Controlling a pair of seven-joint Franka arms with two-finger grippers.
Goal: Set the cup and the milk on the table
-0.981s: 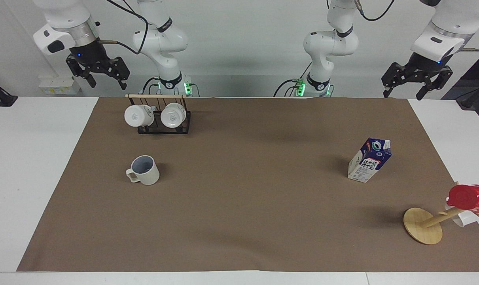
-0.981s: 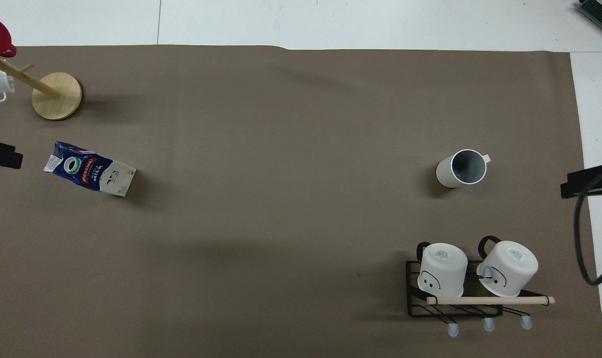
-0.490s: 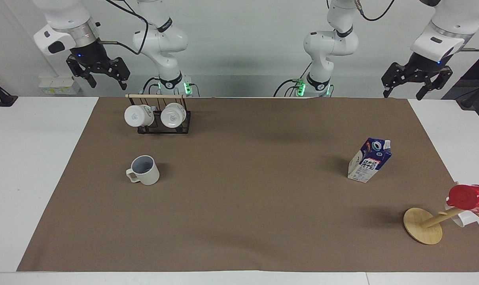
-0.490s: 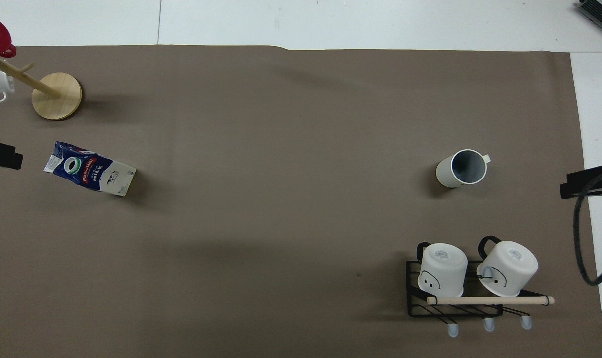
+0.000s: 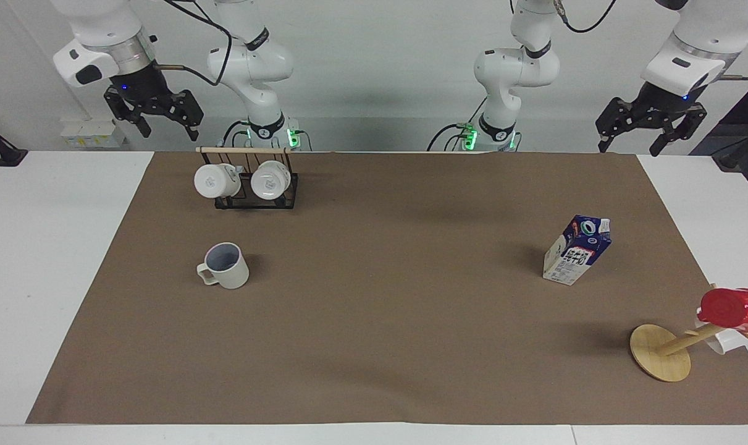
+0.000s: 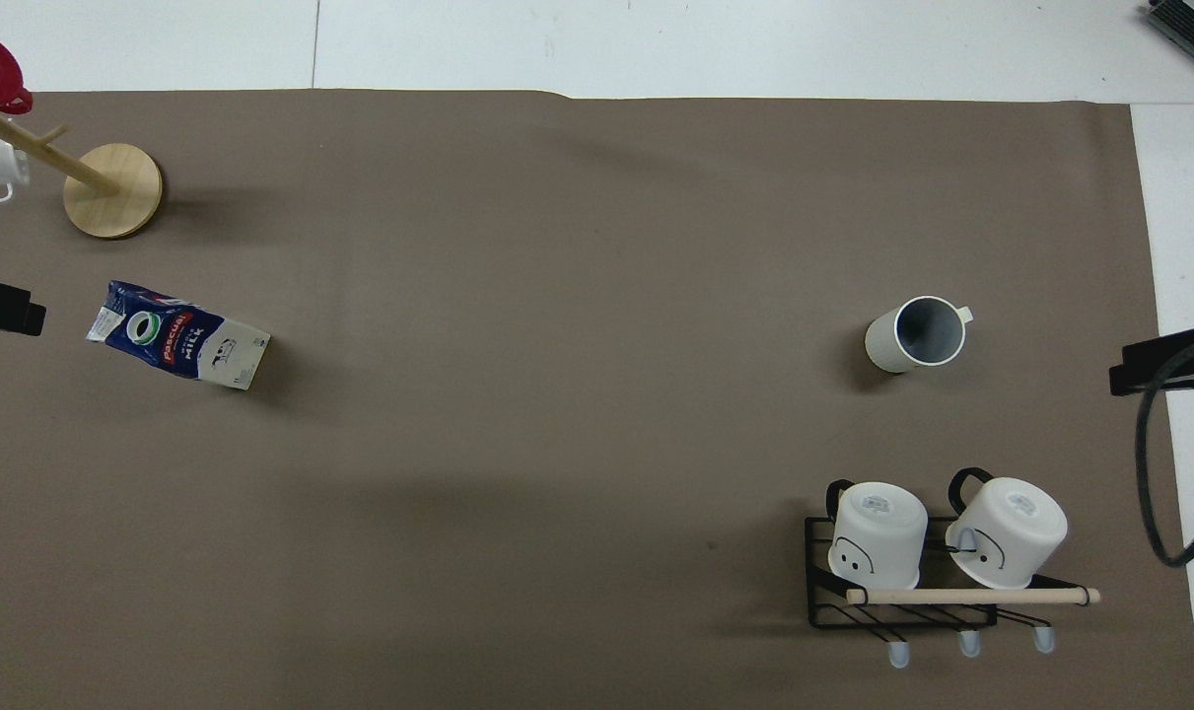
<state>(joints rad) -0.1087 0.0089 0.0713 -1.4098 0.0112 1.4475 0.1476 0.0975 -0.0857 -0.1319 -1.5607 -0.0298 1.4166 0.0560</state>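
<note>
nearby, mug rack (image 5: 255, 179) by cup (image 5: 225, 266), wood stand (image 5: 661, 352) by milk (image 5: 576, 250)

Two white, glossy, round-jointed robot arms, each on a pedestal base with a black collar band and a small green indicator light.

Left arm (image 5: 514, 68): white segmented shell, black ring at the joint, black cable looping off the upper link.

Right arm (image 5: 251, 62): same build, black cable running to the wrist.

Wrist units: white housing with a dark oval inset, silver metal ring, black module showing a small blue light.

Left gripper (image 5: 634, 142): black, two-fingered, with exposed outer linkage bars.

Right gripper (image 5: 168, 128): black, same linkage pattern.
</note>
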